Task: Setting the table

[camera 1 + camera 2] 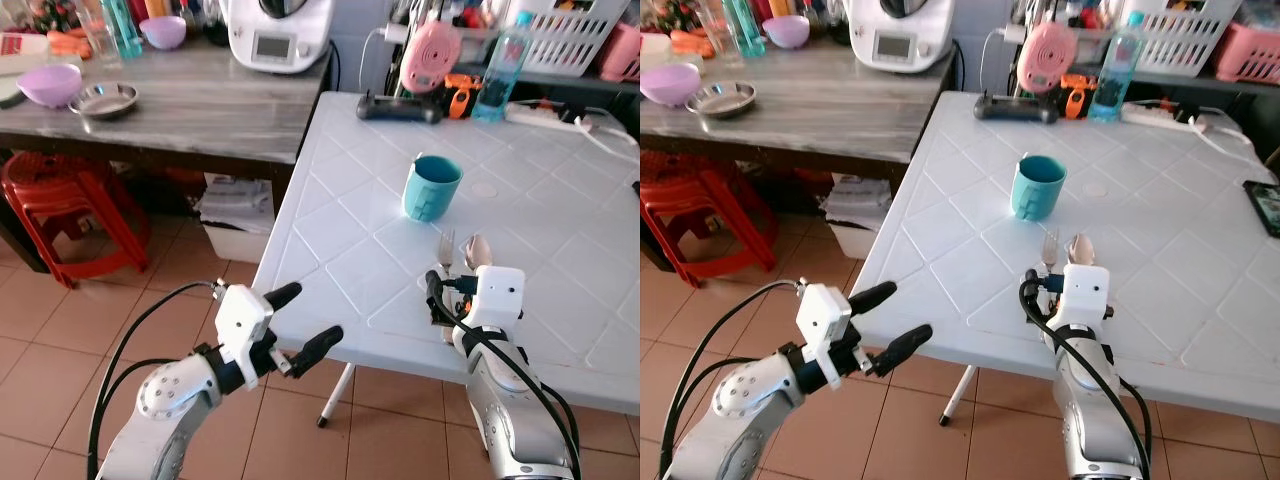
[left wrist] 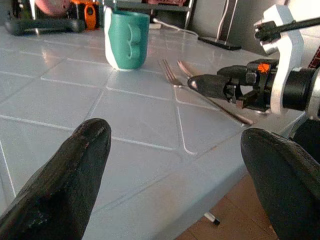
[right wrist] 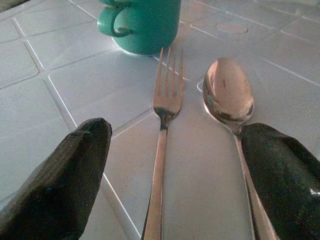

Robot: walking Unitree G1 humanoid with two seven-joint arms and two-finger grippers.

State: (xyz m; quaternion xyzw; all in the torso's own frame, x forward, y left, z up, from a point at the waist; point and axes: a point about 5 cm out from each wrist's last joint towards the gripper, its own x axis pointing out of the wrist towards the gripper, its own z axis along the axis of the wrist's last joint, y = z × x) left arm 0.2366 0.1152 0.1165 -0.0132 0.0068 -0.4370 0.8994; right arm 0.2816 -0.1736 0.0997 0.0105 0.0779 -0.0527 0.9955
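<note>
Left eye view, scanning left to right: left gripper [image 1: 297,330] hovering off the near edge of the white surface [image 1: 350,240], fingers spread wide, holding nothing. Teal mug [image 1: 431,187] standing upright mid-surface. Fork [image 1: 446,250] and spoon [image 1: 477,250] lying side by side just beyond the mug's near side, handles pointing at the robot. Right gripper [image 3: 170,165] sitting over the handles, fingers wide, straddling both, gripping neither.

Judging progress: mug, fork, spoon looking placed; plate or bowl apparently missing, purple bowl [image 1: 50,84] and steel dish [image 1: 103,99] sitting on the side counter.

Right wrist view showing the gap between fork and spoon; head views hiding the handles behind the wrist.
</note>
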